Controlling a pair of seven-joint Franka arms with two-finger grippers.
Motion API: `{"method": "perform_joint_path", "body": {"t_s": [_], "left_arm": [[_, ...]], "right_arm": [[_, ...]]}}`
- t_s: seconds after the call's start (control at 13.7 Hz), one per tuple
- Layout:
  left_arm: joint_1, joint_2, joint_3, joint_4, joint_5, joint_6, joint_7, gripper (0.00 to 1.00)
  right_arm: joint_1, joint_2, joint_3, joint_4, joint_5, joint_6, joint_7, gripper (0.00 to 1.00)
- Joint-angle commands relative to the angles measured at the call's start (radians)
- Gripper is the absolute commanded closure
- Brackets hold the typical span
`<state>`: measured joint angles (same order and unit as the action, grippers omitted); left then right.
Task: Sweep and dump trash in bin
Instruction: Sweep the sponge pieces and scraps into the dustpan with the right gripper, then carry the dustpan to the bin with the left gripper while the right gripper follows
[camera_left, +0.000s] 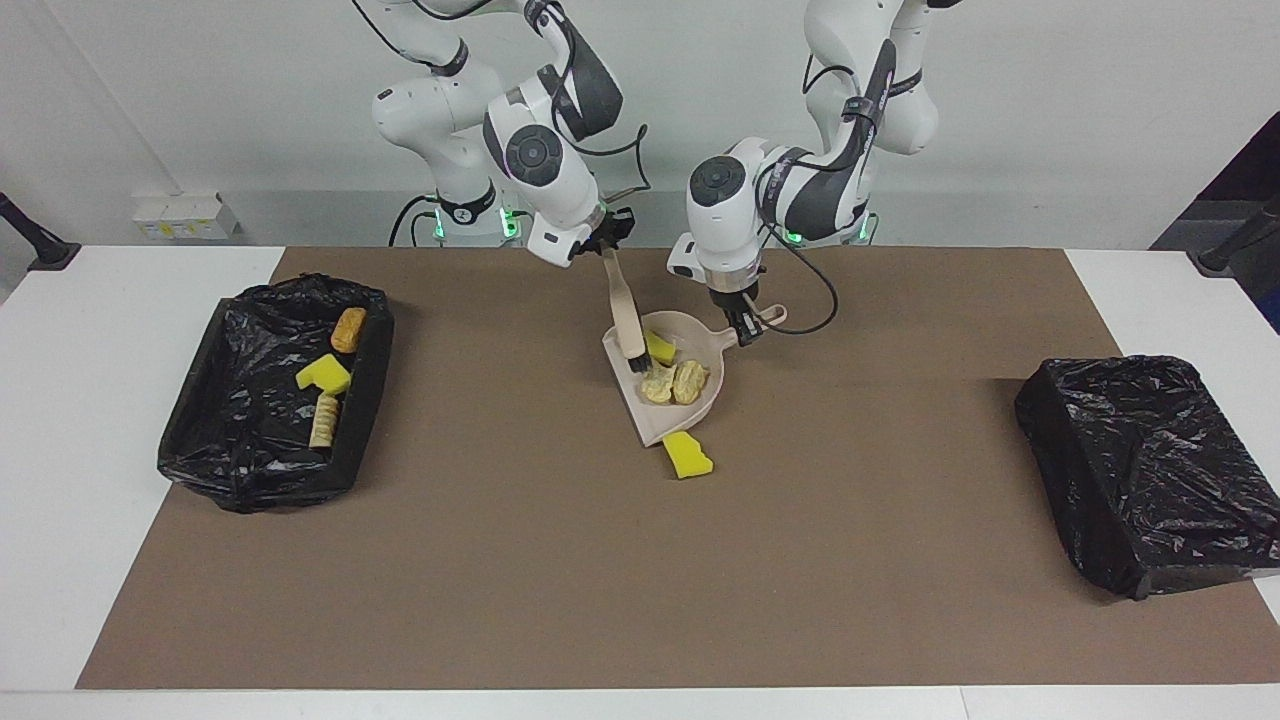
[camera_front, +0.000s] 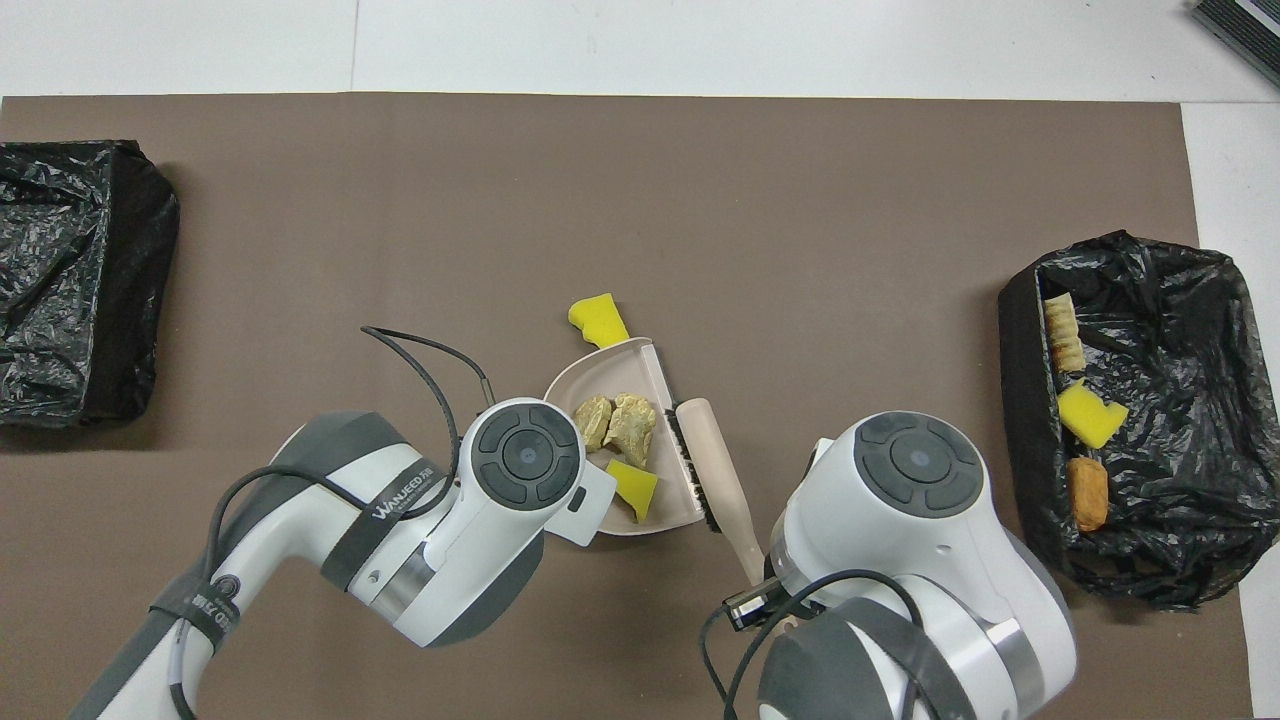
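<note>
A beige dustpan (camera_left: 700, 338) lies mid-mat and holds a yellow sponge chunk (camera_left: 658, 347) and two tan bread-like pieces (camera_left: 657, 384) (camera_left: 689, 380). My left gripper (camera_left: 747, 326) is shut on the dustpan's handle. My right gripper (camera_left: 606, 243) is shut on the beige brush (camera_left: 626, 315); its bristles are along the pan's open edge. Another yellow sponge chunk (camera_left: 688, 456) lies on the mat just at the pan's mouth. In the overhead view the pan (camera_front: 590, 372), brush (camera_front: 718, 475) and loose sponge (camera_front: 598, 318) show; both grippers are hidden under their wrists.
A black-lined bin (camera_left: 240, 480) at the right arm's end holds an orange-brown piece (camera_left: 348, 329), a yellow chunk (camera_left: 323, 374) and a tan piece (camera_left: 324, 420). A second black-bagged bin (camera_left: 1150, 470) stands at the left arm's end. A brown mat (camera_left: 600, 600) covers the table.
</note>
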<state>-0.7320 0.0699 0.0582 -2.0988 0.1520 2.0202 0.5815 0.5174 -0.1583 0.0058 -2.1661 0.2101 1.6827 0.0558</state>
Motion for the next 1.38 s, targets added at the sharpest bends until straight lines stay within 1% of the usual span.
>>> {"method": "perform_joint_path", "body": {"t_s": [0.0, 0.07, 0.15, 0.22, 0.36, 0.51, 0.58, 0.8, 0.87, 1.17, 1.31], "left_arm": [[0.049, -0.077, -0.004, -0.018, -0.012, -0.001, 0.069, 1.0], [0.057, -0.103, -0.003, -0.02, -0.014, -0.006, 0.101, 1.0], [0.087, -0.12, 0.0, -0.02, -0.014, -0.018, 0.131, 1.0], [0.124, -0.131, 0.0, -0.015, -0.014, -0.021, 0.145, 1.0], [0.209, -0.13, 0.008, -0.006, -0.011, -0.012, 0.144, 1.0], [0.284, -0.113, 0.009, 0.014, -0.002, 0.02, 0.146, 1.0], [0.319, -0.089, 0.009, 0.038, -0.002, 0.044, 0.146, 1.0], [0.413, -0.003, 0.009, 0.103, 0.004, 0.098, 0.259, 1.0], [0.434, 0.023, 0.009, 0.126, 0.035, 0.103, 0.291, 1.0], [0.454, 0.119, 0.009, 0.184, 0.116, 0.1, 0.36, 1.0], [0.441, 0.166, 0.008, 0.218, 0.162, 0.098, 0.36, 1.0]], "right_arm": [[-0.014, 0.029, 0.006, 0.04, -0.137, 0.032, -0.147, 1.0], [-0.02, 0.06, 0.002, 0.075, -0.164, 0.044, -0.186, 1.0], [-0.036, 0.106, 0.003, 0.138, -0.172, 0.028, -0.195, 1.0], [-0.036, 0.14, 0.005, 0.178, -0.173, 0.022, -0.195, 1.0], [-0.034, 0.175, 0.005, 0.2, -0.17, 0.041, -0.195, 1.0], [-0.04, 0.175, 0.005, 0.203, -0.173, 0.037, -0.197, 1.0], [-0.042, 0.175, 0.005, 0.2, -0.172, 0.035, -0.197, 1.0], [-0.054, 0.175, 0.005, 0.198, -0.169, 0.035, -0.197, 1.0], [-0.059, 0.175, 0.005, 0.19, -0.169, 0.037, -0.2, 1.0], [-0.071, 0.174, 0.005, 0.181, -0.153, 0.051, -0.2, 1.0], [-0.06, 0.197, 0.005, 0.173, -0.153, 0.078, -0.194, 1.0]]}}
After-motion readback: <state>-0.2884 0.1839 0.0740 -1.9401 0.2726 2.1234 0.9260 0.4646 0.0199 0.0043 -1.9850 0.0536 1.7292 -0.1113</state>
